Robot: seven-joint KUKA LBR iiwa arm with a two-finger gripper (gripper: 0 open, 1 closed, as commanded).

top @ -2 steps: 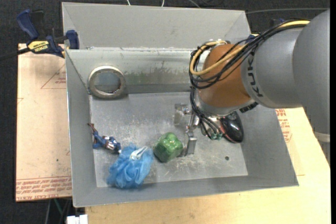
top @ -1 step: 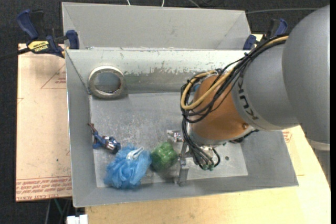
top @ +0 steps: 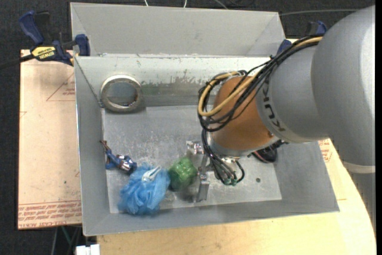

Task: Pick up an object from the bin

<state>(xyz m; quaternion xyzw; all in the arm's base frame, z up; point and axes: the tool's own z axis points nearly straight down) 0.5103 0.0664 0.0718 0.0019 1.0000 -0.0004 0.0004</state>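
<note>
**Gripper down beside a green lump near the bin's near wall**

Gripper [top: 201,185] sits low over the floor of the bin [top: 179,33], close to the near wall and about midway across. Its metal parts are seen end-on and run together, so I cannot tell whether it is wide, narrow or holding anything.

On the far left of the floor, a silver ring of tape [top: 122,93] leans in the corner against the far wall. Nearer on that side lies a small blue and red thing [top: 119,161], too small to name. Just right of it and nearer lies a blue puff [top: 143,191] of gathered mesh, by the near wall. A clear bit on top of it is hard to make out.

A green lump [top: 182,172] comes next, touching the puff's right edge and just beside the gripper's left side. Its right edge is hidden by the metal.

Above the gripper, an orange cover [top: 239,122] wrapped in looping cables [top: 209,101] hides the middle of the floor. Right of it, a red and black thing [top: 267,154] peeks out from under the arm [top: 334,86], mostly hidden.
</note>
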